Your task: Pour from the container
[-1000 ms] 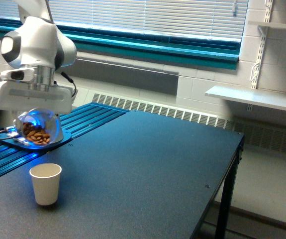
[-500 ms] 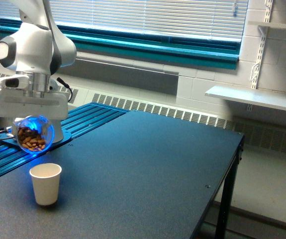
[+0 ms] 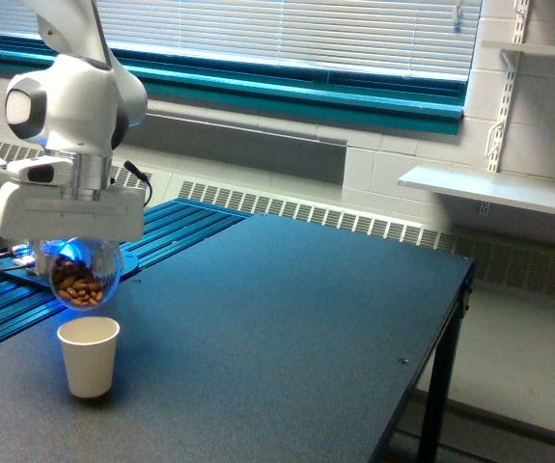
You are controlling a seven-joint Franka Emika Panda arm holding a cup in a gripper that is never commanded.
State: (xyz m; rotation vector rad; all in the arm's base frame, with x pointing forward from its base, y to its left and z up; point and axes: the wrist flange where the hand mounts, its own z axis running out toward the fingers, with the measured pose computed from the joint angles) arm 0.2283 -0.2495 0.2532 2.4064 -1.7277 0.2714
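The end effector is clamped on the clear plastic container, which hangs tipped just above the white paper cup, toward its 12 o'clock, over the dark table. The container looks light, thin-walled and smooth, so I judge a firm squeeze could buckle it and a loose one let it slip; a hold across the round body suits it. The brown nut-like pieces should tumble out in clumps, though the mouth's direction is hard to make out.
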